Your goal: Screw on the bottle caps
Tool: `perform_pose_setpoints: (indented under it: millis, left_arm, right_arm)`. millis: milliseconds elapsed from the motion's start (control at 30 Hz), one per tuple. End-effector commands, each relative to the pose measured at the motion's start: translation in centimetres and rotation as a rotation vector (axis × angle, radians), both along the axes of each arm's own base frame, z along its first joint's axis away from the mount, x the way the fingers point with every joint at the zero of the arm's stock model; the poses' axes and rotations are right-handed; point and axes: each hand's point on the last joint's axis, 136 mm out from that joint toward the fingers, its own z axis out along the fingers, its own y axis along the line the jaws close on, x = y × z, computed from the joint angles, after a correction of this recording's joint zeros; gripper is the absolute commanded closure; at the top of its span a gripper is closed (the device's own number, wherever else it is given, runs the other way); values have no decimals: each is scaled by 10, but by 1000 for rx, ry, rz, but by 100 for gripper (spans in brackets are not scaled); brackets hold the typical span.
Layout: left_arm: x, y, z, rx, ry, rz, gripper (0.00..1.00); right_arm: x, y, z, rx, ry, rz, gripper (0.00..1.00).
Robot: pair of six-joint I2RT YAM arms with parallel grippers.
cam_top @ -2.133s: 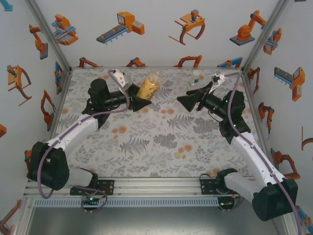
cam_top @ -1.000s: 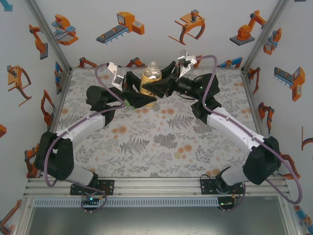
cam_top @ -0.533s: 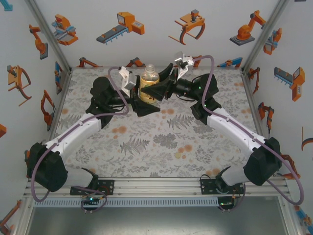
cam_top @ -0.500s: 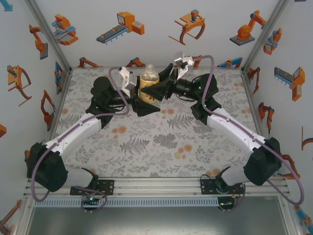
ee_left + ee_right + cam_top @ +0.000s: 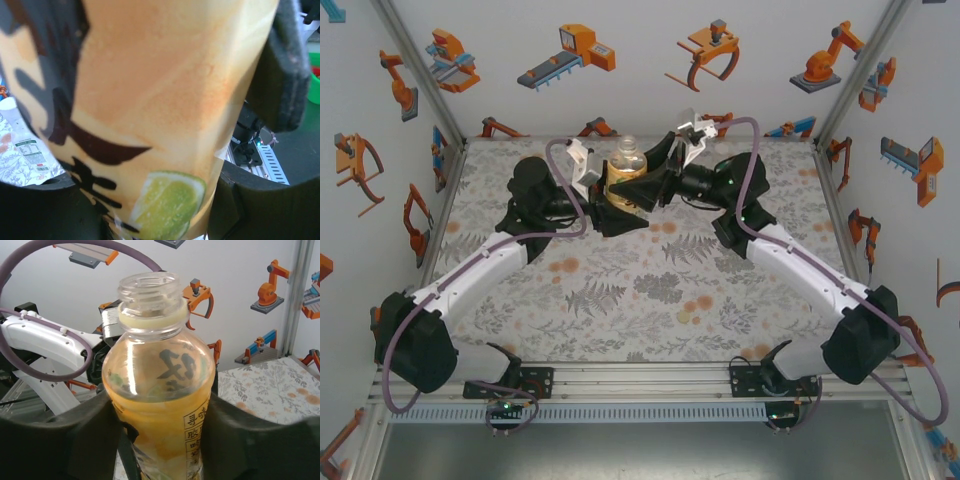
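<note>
The yellow-labelled amber bottle stands upright above the far middle of the table, between both grippers. My left gripper is shut on its lower body, where the lime picture on the label sits between the dark fingers. From the right, my right gripper is opening around the bottle's middle. The threaded neck is open, with no cap on it. A white cap is in view on another bottle.
A clear bottle with a pale label lies on the patterned table behind the held one. The enclosure's white walls close in the back and sides. Something green is at the right edge of the left wrist view.
The left wrist has risen a little and turned. The bottle has stayed upright and barely moved, with the right gripper still around it.
</note>
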Motion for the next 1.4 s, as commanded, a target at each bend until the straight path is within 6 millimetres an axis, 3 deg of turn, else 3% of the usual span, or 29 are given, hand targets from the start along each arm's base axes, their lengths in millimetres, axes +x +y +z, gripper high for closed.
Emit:
perform_pose_setpoints:
  millis: [0, 133, 367, 667, 900, 1100, 1233, 1367]
  left_arm:
    - [-6, 5, 7, -4, -50, 3, 62]
    - [-6, 6, 5, 6, -51, 12, 62]
    - [-4, 10, 0, 47, -53, 43, 63]
    - [20, 36, -20, 191, -44, 237, 65]
    - [42, 66, -29, 270, 23, 370, 80]
    - [54, 85, -44, 335, 54, 449, 86]
    - [65, 93, -60, 403, 87, 526, 87]
    - [75, 93, -70, 463, 201, 544, 97]
  right_arm:
    - [-13, -15, 23, 51, -72, -38, 37]
    - [-15, -19, 23, 40, -81, -62, 29]
    - [-3, -35, 14, -35, -64, -236, 27]
    - [6, -64, -24, -227, 15, -441, 30]
    - [15, -78, -81, -388, 170, -529, 34]
    - [23, -97, -151, -591, 381, -661, 39]
    - [17, -111, -201, -758, 534, -735, 40]
    - [2, -126, -249, -900, 672, -786, 43]
